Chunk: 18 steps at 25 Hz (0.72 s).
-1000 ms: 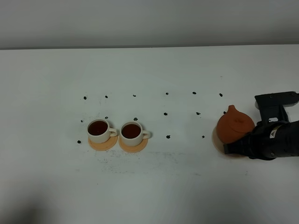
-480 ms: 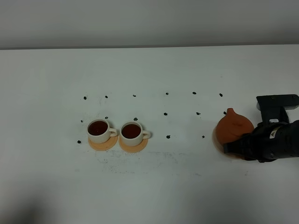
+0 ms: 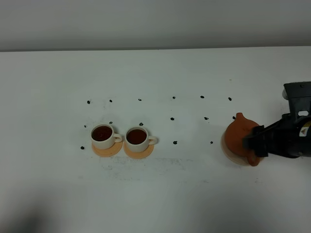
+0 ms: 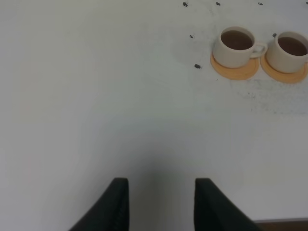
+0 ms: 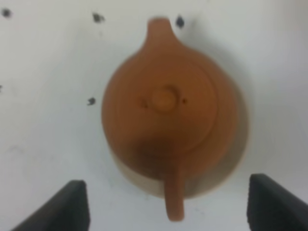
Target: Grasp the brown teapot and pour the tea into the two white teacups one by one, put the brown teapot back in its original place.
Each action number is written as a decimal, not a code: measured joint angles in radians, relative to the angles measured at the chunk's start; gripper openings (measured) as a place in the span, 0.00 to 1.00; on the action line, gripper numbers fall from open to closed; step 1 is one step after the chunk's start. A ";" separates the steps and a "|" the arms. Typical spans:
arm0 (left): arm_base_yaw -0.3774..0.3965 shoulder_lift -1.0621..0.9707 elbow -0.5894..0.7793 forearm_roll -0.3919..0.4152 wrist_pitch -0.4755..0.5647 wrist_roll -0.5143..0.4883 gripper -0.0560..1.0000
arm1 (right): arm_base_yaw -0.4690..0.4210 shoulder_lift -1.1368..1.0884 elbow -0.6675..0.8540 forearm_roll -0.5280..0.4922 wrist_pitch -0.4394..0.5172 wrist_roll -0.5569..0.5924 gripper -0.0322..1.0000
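The brown teapot (image 3: pixel 239 135) (image 5: pixel 166 103) stands upright on the pale beige disc (image 3: pixel 228 151) (image 5: pixel 237 159), its original place, at the right of the table. My right gripper (image 3: pixel 256 141) (image 5: pixel 166 185) is open just above it, jaws wide on either side of the loop handle (image 5: pixel 173 202) and touching nothing. The two white teacups (image 3: pixel 102 135) (image 3: pixel 137 137) hold dark tea and sit on orange coasters at centre left; they also show as the left teacup (image 4: pixel 236 44) and the right teacup (image 4: pixel 291 50). My left gripper (image 4: pixel 161 202) hovers over bare table, fingers parted, holding nothing.
Orange coasters (image 3: pixel 108 149) (image 3: pixel 139 152) lie under the cups. Small black marks (image 3: pixel 172 118) dot the white table (image 3: pixel 170 194) in rows between cups and teapot. The wall edge runs along the back.
My right gripper has opened, let go of the teapot handle and risen a little. The teapot now rests on the beige disc. The left arm has not moved.
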 joint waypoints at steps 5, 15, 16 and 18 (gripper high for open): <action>0.000 0.000 0.000 0.000 0.000 0.000 0.35 | 0.000 -0.204 0.000 -0.027 0.178 0.000 0.57; 0.000 0.000 0.000 0.000 0.000 0.000 0.35 | 0.000 -0.417 0.001 -0.025 0.334 -0.001 0.38; 0.000 0.000 0.000 0.000 0.000 0.000 0.35 | 0.000 -0.430 0.001 -0.025 0.338 -0.001 0.36; 0.000 0.000 0.000 0.000 0.000 0.000 0.35 | -0.011 -0.482 0.001 -0.021 0.353 0.000 0.32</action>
